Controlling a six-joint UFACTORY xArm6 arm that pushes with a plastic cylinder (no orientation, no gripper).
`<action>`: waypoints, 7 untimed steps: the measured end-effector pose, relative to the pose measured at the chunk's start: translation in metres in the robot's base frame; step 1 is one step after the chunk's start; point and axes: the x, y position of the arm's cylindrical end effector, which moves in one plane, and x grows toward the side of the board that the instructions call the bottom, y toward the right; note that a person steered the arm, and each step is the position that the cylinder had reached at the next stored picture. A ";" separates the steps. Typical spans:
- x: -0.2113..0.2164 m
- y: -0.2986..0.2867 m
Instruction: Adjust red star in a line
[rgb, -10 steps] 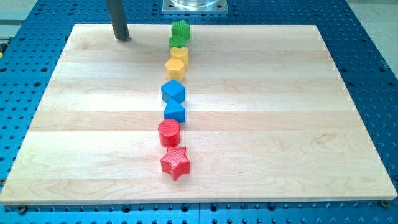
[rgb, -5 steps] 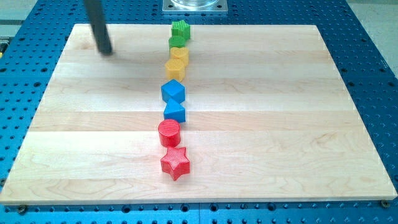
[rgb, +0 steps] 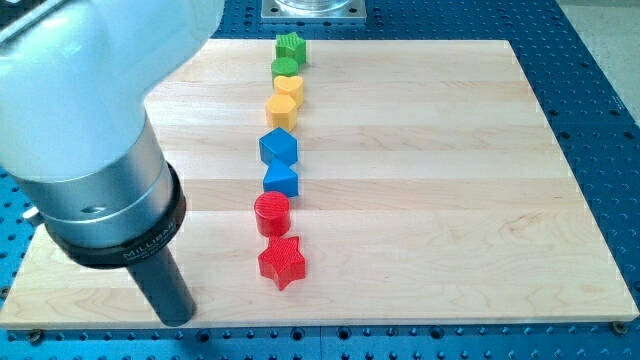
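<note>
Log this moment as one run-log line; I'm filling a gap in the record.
tip: my tip near board's bottom-left corner | target: red star at column's bottom end, right of tip, untouched | neighbour: red cylinder just above star

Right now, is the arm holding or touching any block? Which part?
Nothing is held. My tip sits on the board near the view's bottom left, apart from the red star, touching no block.

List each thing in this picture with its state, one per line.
Tip: on the board, at the view's left of the red star, apart from it.
Red star: flat, ends the line.
Red cylinder: upright.
Blue blocks: in line.
Yellow blocks: touching.
Green blocks: at the top end.
</note>
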 end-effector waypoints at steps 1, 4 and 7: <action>0.000 0.045; -0.012 0.135; -0.030 0.124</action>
